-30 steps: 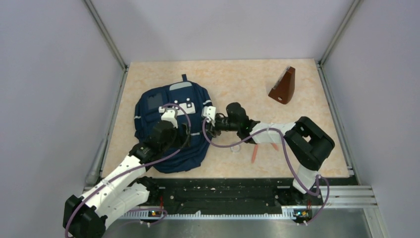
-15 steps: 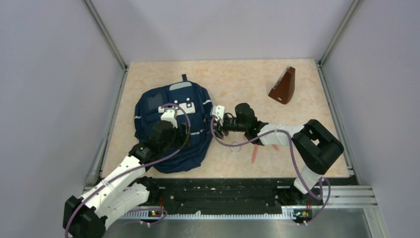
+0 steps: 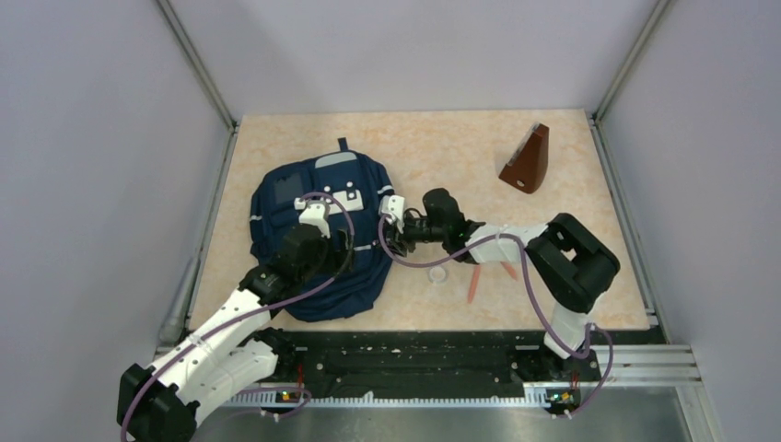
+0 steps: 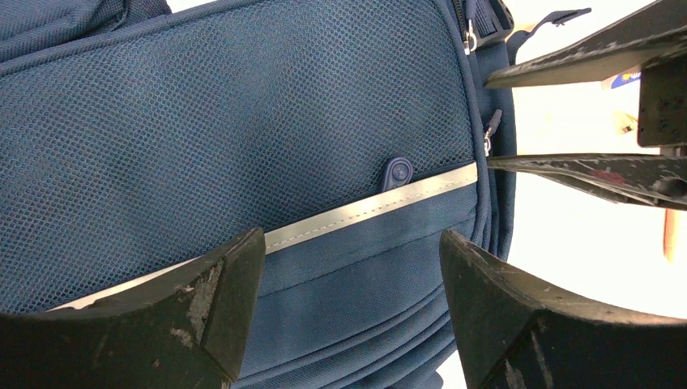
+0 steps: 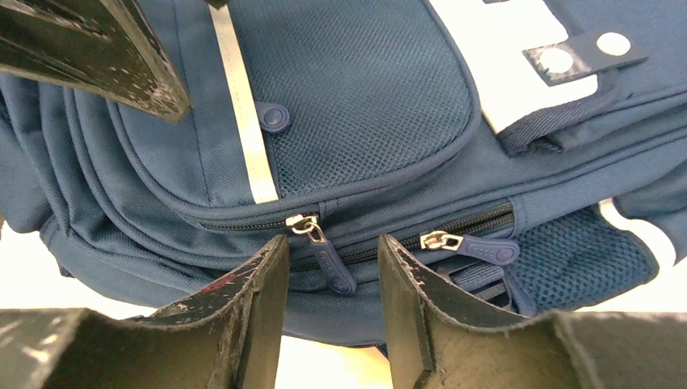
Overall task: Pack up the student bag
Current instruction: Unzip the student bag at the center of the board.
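1. The student bag (image 3: 276,198) lies flat on the bench (image 3: 442,147), left of centre, front face up. Its long axis runs near to far, with the carry loop at the far end. The zips in view look shut.
2. The right claw (image 5: 332,241) sits low at the bag's right flank and points into the side seam. Its jaws are parted and grip nothing.
3. Key relation: the zip pull (image 5: 328,263) lies straight ahead of the right claw, in line with the gap between the jaws. The gap is much wider than the tab. I cannot tell whether the tab is level with the fingertips or just beyond them.
4. The zip track runs crosswise to the way the claw points. Judgement: once the jaws close on the tab, the draw must go sideways along the flank, not straight back.
5. A second zip pull (image 5: 478,247) sits on the neighbouring track, just beside the first and outside the jaws. Risk: a small sideways drift could catch the wrong tab.
6. The left claw (image 4: 352,251) hovers over the mesh pocket (image 4: 243,121) on the bag's front, jaws spread wide and empty. It is farther from the tab than the right claw. It looks placed to pin the bag down during the draw. Contact with the fabric cannot be confirmed.
7. Stage, as judged: early, with the bag not yet opened.
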Tool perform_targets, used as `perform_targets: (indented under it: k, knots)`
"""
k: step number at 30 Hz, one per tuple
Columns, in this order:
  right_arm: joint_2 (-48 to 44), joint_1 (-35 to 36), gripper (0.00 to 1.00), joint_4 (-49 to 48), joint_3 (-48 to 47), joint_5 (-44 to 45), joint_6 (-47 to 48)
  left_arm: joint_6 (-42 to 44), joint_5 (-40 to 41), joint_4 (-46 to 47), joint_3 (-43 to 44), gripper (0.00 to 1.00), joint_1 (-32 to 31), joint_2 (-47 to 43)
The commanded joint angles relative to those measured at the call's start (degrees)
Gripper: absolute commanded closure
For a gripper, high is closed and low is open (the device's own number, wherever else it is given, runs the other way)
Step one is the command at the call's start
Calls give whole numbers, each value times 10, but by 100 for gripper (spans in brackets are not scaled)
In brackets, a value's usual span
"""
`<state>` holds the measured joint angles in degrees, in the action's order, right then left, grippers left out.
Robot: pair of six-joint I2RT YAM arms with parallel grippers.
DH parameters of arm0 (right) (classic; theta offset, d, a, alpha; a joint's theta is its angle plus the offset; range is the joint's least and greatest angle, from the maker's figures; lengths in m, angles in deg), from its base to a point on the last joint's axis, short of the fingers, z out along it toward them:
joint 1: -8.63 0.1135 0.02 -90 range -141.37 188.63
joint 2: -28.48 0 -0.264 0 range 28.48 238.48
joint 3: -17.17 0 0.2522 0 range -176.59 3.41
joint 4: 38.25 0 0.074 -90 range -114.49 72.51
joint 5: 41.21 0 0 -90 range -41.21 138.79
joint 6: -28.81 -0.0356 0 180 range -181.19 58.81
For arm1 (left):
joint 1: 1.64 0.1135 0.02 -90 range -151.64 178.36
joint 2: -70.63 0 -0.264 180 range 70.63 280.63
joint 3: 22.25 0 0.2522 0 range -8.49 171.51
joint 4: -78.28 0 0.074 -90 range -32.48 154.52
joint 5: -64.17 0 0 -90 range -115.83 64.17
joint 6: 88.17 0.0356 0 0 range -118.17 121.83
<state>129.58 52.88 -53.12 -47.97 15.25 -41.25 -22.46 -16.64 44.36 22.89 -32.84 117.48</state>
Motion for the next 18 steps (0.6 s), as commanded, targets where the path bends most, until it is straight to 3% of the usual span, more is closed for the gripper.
perform_targets:
  k: [1,4,8,12,18]
  knots:
    - [22,9,58,12,-37,-18,12,1,-6,17,-1,17,2,-8]
    - [34,11,60,13,-41,-13,15,2,-7,19,0,17,2,-6]
    - [38,17,85,27,-48,9,16,0,-9,26,-3,20,2,1]
    - [22,27,100,18,-28,40,0,-5,-20,35,-8,31,2,20]
    - [-9,56,100,3,13,125,-38,-17,-40,76,-31,52,2,46]
